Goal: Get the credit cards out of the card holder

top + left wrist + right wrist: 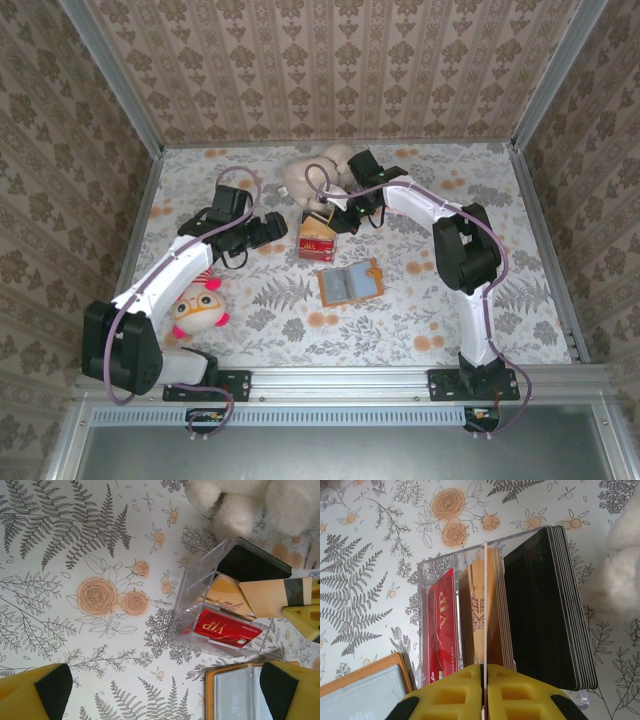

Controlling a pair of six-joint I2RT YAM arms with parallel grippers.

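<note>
The card holder (350, 283) lies open on the floral cloth, tan-orange outside with grey-blue pockets (235, 692). Just behind it stands a clear plastic box (318, 240) with credit cards in it: a red one (227, 629), gold ones (495, 610) and a black stack (545, 610). My right gripper (484, 667) hovers over the box, shut on a gold credit card (270, 597) that appears edge-on between its yellow fingers (302, 616). My left gripper (165, 690) hangs wide open to the left of the box, above the cloth, with nothing in it.
A cream plush toy (320, 175) lies right behind the box, close to the right wrist. A small pink-and-white doll (197, 305) rests by the left arm. Patterned walls close in the table on three sides.
</note>
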